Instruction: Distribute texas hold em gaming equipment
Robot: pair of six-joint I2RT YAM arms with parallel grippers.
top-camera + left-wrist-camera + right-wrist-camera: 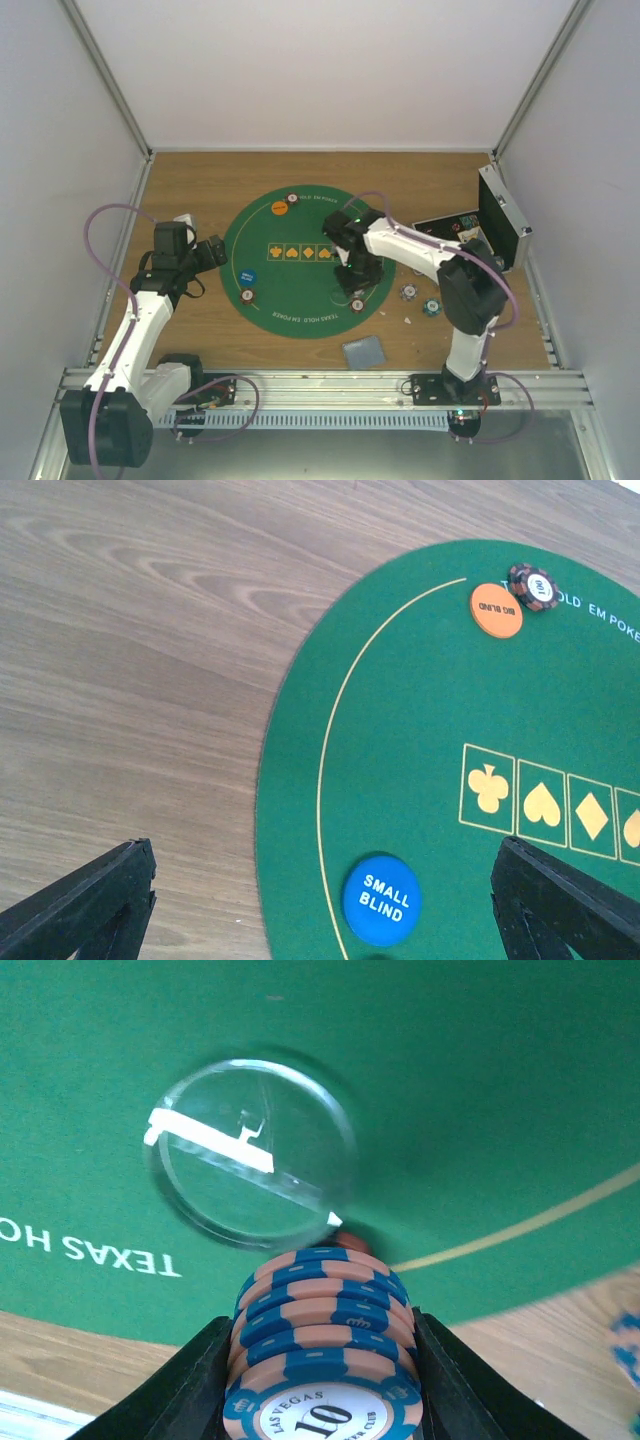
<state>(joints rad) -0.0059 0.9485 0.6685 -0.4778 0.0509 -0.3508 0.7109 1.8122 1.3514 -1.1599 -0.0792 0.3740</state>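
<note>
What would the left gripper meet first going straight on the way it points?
Probably the blue round SMALL BLIND disc on the round green felt mat, ahead of the open left gripper; depth unclear.

The surface (150, 680) is brown wood grain. The round mat (420, 780) is deep green, with a thin gold ring, white lettering and gold card-suit boxes. The orange disc (496, 610) has dark lettering and the blue disc (381, 900) has white. The chip (531, 586) is dark with red and white edge blocks and a white centre. My right gripper (320, 1385) is black. Its stack of chips (320, 1330) is salmon with blue edge stripes, and the top face is white with a dark 10. The clear disc (250, 1155) bears a white bar. The cards (364, 351) are grey-blue.
</note>
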